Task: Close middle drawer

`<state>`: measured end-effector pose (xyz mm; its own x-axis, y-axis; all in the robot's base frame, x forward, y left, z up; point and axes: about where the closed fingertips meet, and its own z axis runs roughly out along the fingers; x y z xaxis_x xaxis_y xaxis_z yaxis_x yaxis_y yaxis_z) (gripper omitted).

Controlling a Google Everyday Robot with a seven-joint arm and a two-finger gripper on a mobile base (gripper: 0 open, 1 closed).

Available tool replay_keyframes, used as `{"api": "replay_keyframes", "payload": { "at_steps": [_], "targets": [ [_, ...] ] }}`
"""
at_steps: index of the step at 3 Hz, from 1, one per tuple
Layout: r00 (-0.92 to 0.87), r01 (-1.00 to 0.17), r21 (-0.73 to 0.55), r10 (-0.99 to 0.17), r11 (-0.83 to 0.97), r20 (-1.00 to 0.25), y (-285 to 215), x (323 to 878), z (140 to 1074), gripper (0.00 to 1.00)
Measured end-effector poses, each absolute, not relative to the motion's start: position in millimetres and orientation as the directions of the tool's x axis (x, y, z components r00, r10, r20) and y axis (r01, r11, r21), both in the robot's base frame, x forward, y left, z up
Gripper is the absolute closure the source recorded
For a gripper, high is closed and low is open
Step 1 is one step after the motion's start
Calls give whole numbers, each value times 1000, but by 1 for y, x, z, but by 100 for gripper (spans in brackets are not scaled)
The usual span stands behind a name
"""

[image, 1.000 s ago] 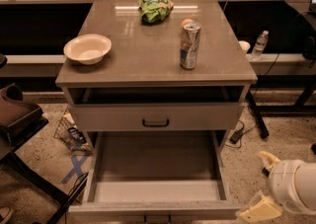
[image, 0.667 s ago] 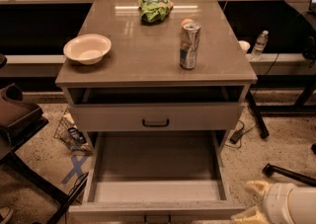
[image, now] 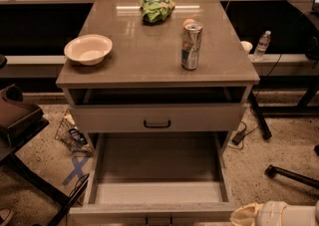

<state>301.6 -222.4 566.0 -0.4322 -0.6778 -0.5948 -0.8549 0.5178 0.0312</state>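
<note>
The middle drawer is pulled far out toward me, its long pale-grey inside bare. Its front edge lies at the bottom of the camera view, with a bit of dark handle showing. Above it, the drawer nearest the tabletop stands slightly out, with a dark gap over it. The lowest drawer is hidden. My gripper, a cream part on the white arm, sits at the bottom right edge, just right of the open drawer's front right corner.
On the cabinet top stand a cream bowl, a drink can and a green bag. A dark chair and a wire basket are at the left. A water bottle and a black chair leg are at the right.
The arm and gripper have moved down and to the left, toward the open drawer's front right corner. The drawers and the things on the top have not moved.
</note>
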Motion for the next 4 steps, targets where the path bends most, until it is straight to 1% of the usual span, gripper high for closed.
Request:
{"api": "replay_keyframes", "payload": {
  "at_steps": [1, 2, 4],
  "targets": [
    [-430, -855, 26, -681, 517, -593, -222, 302, 568, 100],
    [-430, -855, 27, -680, 517, -593, -222, 302, 568, 100],
    [-456, -852, 114, -617, 512, -641, -224, 331, 487, 100]
  ]
}}
